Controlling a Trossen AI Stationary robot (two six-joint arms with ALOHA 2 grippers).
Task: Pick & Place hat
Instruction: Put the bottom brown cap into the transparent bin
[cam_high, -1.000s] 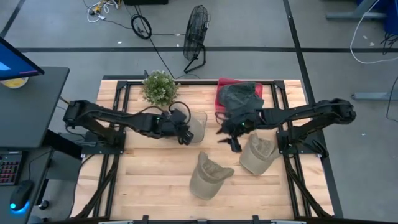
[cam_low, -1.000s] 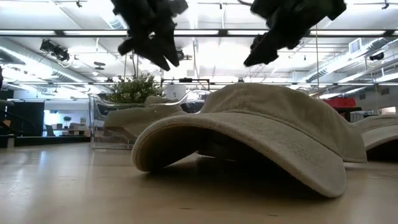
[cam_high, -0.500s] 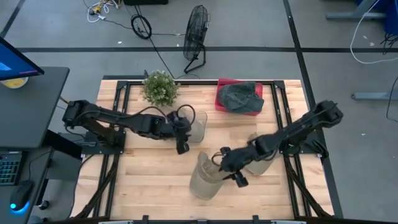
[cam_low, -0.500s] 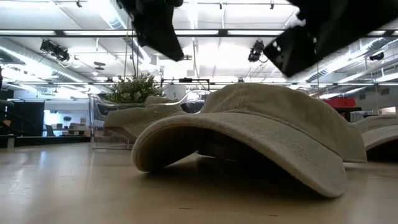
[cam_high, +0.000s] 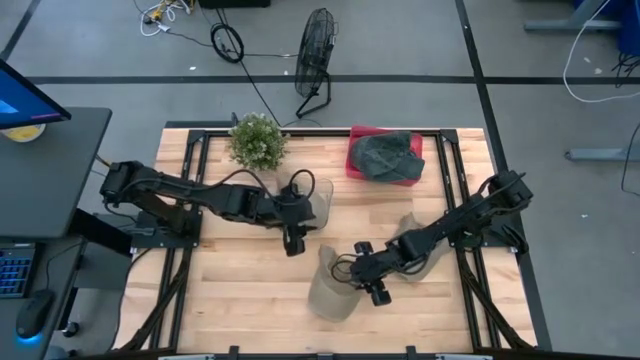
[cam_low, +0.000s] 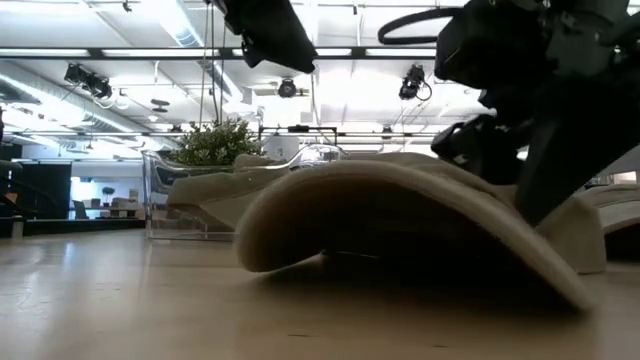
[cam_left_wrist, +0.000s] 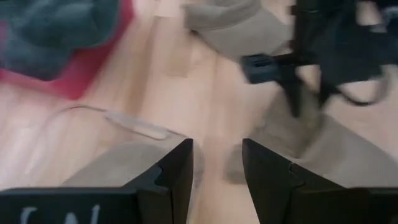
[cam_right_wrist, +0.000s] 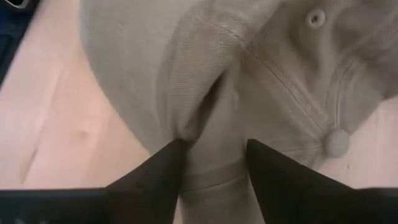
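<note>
1. When read from the right wrist camera, right claw (cam_right_wrist: 214, 144) plainly spread: one dark finger on each side of a raised fold of the front tan hat (cam_right_wrist: 186, 74), tips sunk in the cloth, not closed on it.
2. From overhead, less told of that grip: only the right arm stretched in from the right edge of the bench (cam_high: 230, 290), ending over the crown of that hat, near the bench's front middle.
3. At bench height, same hat filling the foreground, brim bowed toward the camera, dark claw bearing on its far right side.
4. Left claw (cam_left_wrist: 217, 146) parted by a narrow gap with nothing between the fingers, hanging above the wood just beside the clear bin (cam_high: 322, 195); in the low view only cut off at the top edge.
5. Through the left wrist camera, tan cloth under the bin's clear rim; at bench height, shown to be a hat lying inside the bin. Hard to make out from above.
6. Second loose tan hat (cam_high: 428, 264) just right of the first, partly under the right arm.
7. Dark green hat (cam_high: 388, 155) on the red tray (cam_high: 352, 140) at the back of the bench.
8. Counted: three tan hats, one dark hat, one bin, one tray, one potted plant (cam_high: 257, 138) at the back left, two arms.
</note>
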